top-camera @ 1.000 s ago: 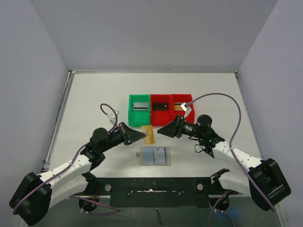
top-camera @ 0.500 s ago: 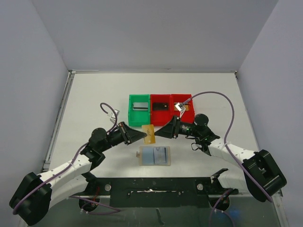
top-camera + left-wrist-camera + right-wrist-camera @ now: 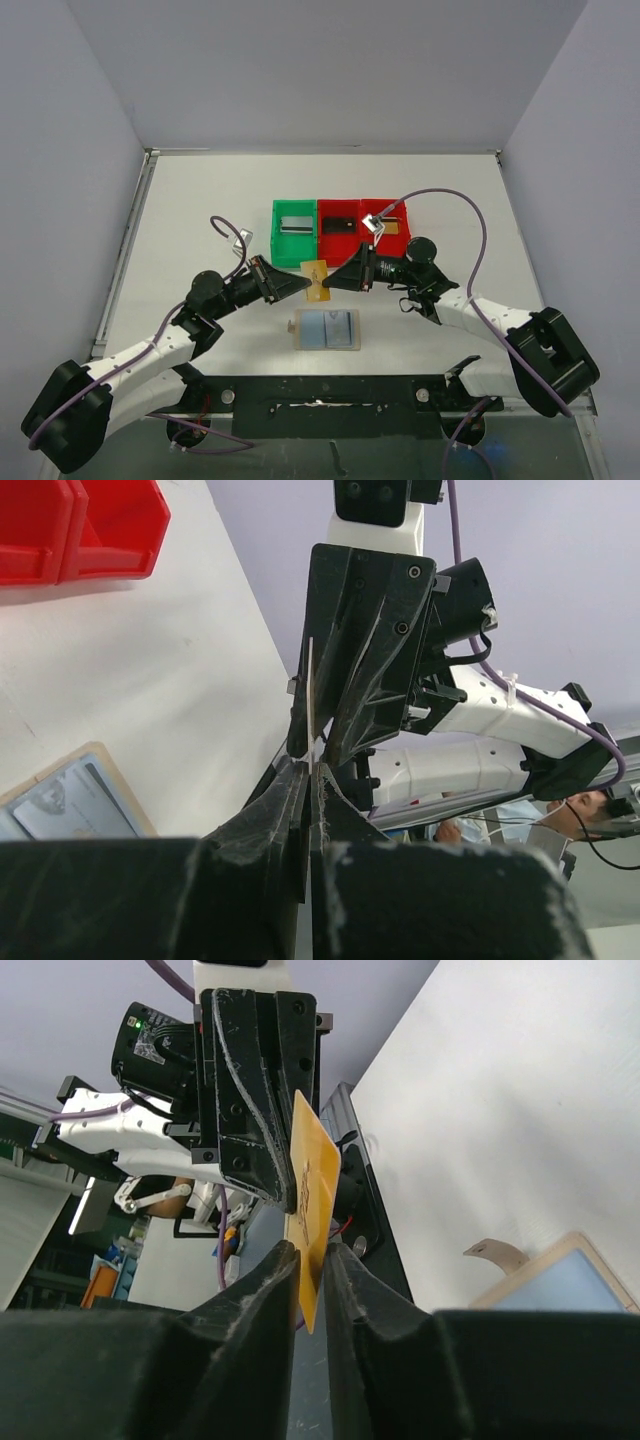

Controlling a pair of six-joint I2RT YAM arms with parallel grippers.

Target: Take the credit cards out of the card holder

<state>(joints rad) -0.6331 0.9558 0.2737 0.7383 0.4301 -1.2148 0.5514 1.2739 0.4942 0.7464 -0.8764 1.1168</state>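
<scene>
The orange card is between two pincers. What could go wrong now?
1. The left pincer grips the orange card in the air. The right pincer has a finger on each side of it, but I cannot tell whether it pinches yet. If the left one lets go too soon, the card could fall to the table.
2. If both clamp and pull apart, the thin card might bend or slip out crooked.
</scene>
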